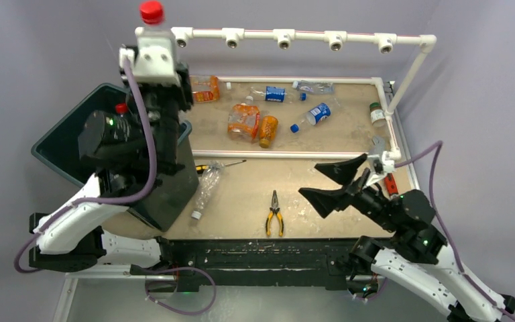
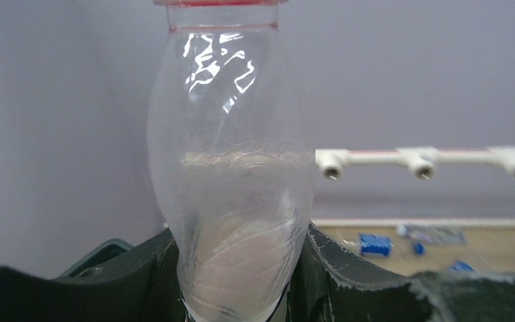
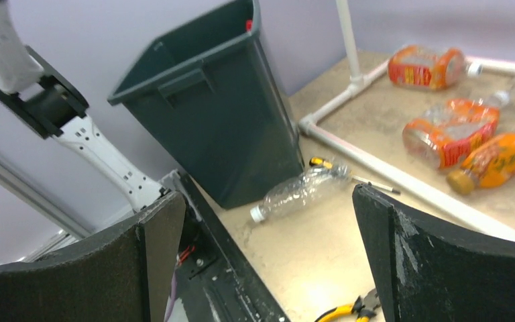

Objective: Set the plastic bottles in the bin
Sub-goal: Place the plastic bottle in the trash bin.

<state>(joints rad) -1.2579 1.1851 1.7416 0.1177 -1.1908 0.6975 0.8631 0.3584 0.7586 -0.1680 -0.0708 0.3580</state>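
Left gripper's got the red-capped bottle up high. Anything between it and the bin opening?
Nothing visible does. The bottle in the left gripper is held up near the bin, whose mouth is open; only the left arm's own links overlap it from above.

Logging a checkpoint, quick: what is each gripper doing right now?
Left gripper: closed on a clear red-capped bottle, held upright.
Right gripper: open, holding nothing.
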